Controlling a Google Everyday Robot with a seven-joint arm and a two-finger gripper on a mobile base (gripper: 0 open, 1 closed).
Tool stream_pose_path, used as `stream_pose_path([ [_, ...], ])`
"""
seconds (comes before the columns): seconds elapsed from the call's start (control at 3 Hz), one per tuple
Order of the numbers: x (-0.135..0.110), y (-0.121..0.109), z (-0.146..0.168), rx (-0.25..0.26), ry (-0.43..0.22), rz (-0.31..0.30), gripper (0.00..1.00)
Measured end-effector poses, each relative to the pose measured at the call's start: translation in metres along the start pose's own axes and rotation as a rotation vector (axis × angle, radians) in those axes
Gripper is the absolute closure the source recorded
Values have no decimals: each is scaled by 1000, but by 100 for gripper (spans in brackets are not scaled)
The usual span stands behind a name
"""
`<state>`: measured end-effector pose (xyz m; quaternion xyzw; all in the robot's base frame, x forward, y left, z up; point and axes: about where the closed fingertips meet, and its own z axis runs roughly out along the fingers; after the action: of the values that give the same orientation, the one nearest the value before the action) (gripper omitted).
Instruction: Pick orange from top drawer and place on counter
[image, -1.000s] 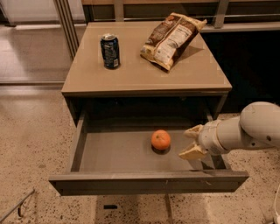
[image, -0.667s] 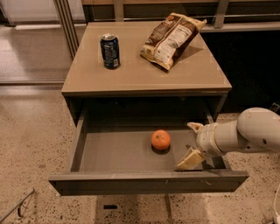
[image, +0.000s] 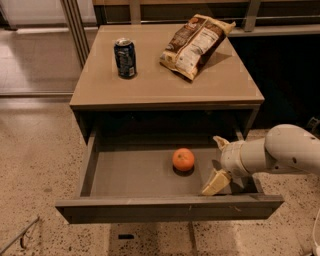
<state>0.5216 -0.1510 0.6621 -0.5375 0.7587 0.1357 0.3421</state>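
The orange (image: 183, 159) lies on the grey bottom of the open top drawer (image: 135, 175), right of the middle. My gripper (image: 217, 163) is inside the drawer's right part, just right of the orange and apart from it. Its two tan fingers are spread open, one finger (image: 220, 143) towards the back and the other (image: 215, 182) near the drawer front. It holds nothing. The tan counter (image: 150, 82) tops the cabinet above the drawer.
A dark blue soda can (image: 125, 58) stands on the counter's left part. A brown chip bag (image: 195, 43) lies at its back right. The drawer front panel (image: 165, 210) juts out over the speckled floor (image: 35, 165). My white arm (image: 280, 152) reaches in from the right.
My gripper has shifted slightly left and down inside the drawer, closer to the orange. The orange has not moved.
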Motion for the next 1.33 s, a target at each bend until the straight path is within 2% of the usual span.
stream_pose_path([
  [0.67, -10, -13, 12, -5, -18, -19, 0],
  [1.0, -13, -17, 15, -23, -15, -24, 4],
  [1.33, -21, -17, 14, -91, 7, -32, 0],
])
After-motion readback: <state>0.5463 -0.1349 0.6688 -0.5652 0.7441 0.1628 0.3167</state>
